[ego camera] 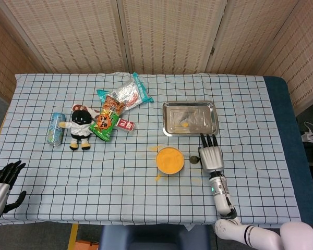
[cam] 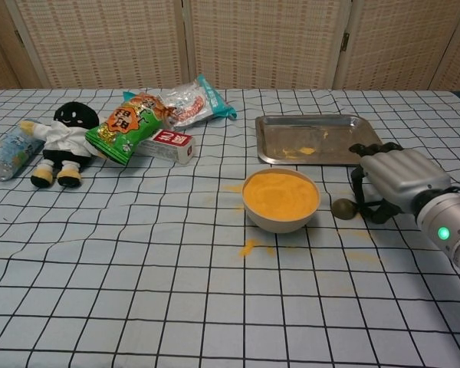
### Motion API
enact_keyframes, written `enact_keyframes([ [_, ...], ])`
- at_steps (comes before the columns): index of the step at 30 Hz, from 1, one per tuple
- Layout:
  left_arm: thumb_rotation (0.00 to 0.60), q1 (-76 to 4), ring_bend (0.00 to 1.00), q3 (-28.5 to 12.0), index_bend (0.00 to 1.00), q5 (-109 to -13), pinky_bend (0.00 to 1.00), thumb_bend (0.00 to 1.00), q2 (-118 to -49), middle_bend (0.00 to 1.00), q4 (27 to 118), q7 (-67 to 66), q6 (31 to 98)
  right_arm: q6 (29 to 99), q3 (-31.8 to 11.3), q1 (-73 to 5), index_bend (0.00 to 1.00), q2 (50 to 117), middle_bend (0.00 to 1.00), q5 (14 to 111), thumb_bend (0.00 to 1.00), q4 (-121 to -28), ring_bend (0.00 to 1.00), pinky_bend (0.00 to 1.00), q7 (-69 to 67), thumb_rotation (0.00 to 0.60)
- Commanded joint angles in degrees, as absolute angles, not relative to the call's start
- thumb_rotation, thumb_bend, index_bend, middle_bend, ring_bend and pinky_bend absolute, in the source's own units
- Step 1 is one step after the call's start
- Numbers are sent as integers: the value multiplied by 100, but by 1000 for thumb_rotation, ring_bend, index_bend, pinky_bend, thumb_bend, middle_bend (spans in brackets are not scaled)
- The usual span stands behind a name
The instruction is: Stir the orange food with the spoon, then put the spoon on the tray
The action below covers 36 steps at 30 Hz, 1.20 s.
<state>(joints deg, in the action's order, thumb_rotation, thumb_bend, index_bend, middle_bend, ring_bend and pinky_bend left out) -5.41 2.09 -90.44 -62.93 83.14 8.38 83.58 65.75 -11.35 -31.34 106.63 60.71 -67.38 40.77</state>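
Observation:
A white bowl of orange food (ego camera: 169, 159) (cam: 280, 198) stands in front of the steel tray (ego camera: 198, 123) (cam: 333, 129), which carries a few orange smears. Just right of the bowl, my right hand (ego camera: 211, 156) (cam: 395, 178) lies palm down with its thumb and index finger pinching the handle of the spoon (ego camera: 194, 160) (cam: 342, 208). Only the spoon's round head shows, poking out left of the hand, close to the bowl's rim. The handle is hidden under the hand. My left hand (ego camera: 2, 182) hovers at the table's near left corner with fingers apart, holding nothing.
Orange spills (cam: 249, 248) mark the checked cloth around the bowl. At the back left lie snack bags (ego camera: 108, 115), a small red box (ego camera: 126, 124), a plush doll (ego camera: 81, 126) and a can (ego camera: 55, 128).

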Motion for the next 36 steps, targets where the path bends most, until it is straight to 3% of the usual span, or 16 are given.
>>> enact_keyframes([
  [1, 600, -537, 0, 209, 0, -9053, 134, 424, -6294, 0, 8318, 833, 8371, 6586, -1129, -3125, 608, 10635, 0, 6078, 305, -6776, 0, 0, 4062, 600],
  [18, 600, -532, 0, 223, 0, -9138, 134, 424, -6283, 0, 8369, 833, 8420, 7085, -1388, -3225, 614, 9867, 0, 6356, 305, -8564, 0, 0, 4434, 600],
  [30, 600, -519, 0, 218, 0, -9112, 135, 425, -6246, 0, 8377, 925, 8425, 6633, -1571, -3992, 587, 10596, 0, 5969, 304, -8212, 0, 0, 4992, 600],
  [36, 600, -507, 0, 223, 0, -9133, 136, 424, -6235, 0, 8392, 965, 8455, 6502, -1449, -4104, 501, 10624, 0, 5881, 304, -8220, 0, 0, 5060, 600],
])
